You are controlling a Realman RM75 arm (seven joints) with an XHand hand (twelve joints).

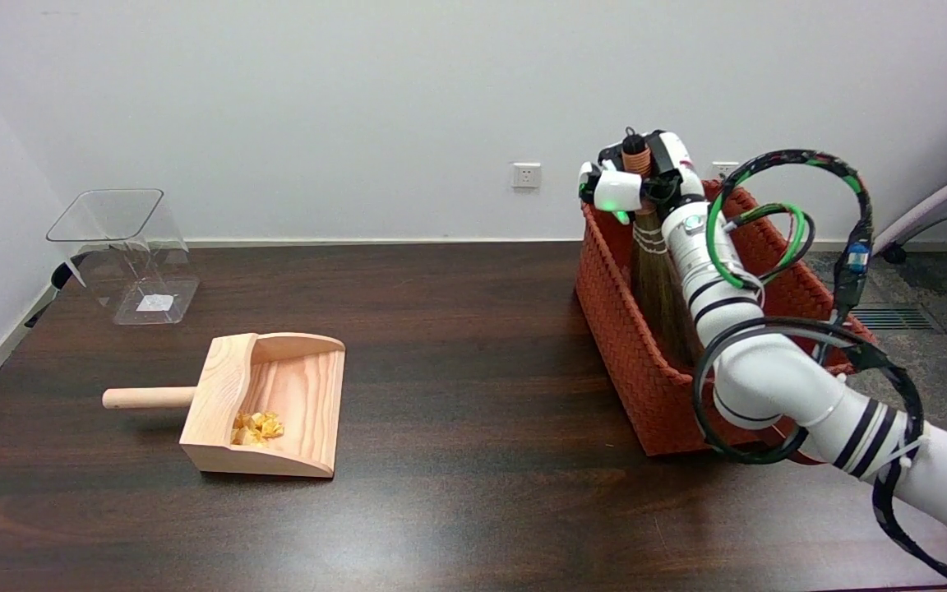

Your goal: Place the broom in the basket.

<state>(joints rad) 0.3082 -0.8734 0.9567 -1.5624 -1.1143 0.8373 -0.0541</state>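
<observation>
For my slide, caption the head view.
Right hand holds the broom upright, bristles down inside the orange basket.

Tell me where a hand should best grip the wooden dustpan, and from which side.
Best by its round handle, coming from above at the wooden dustpan's left. The handle juts out sideways, bare and clear of the table's other things, while the scoop body is broad and holds yellow scraps that a tilt would probably spill.

Bare tabletop (473,345) between dustpan (276,403), basket (621,329)
</observation>
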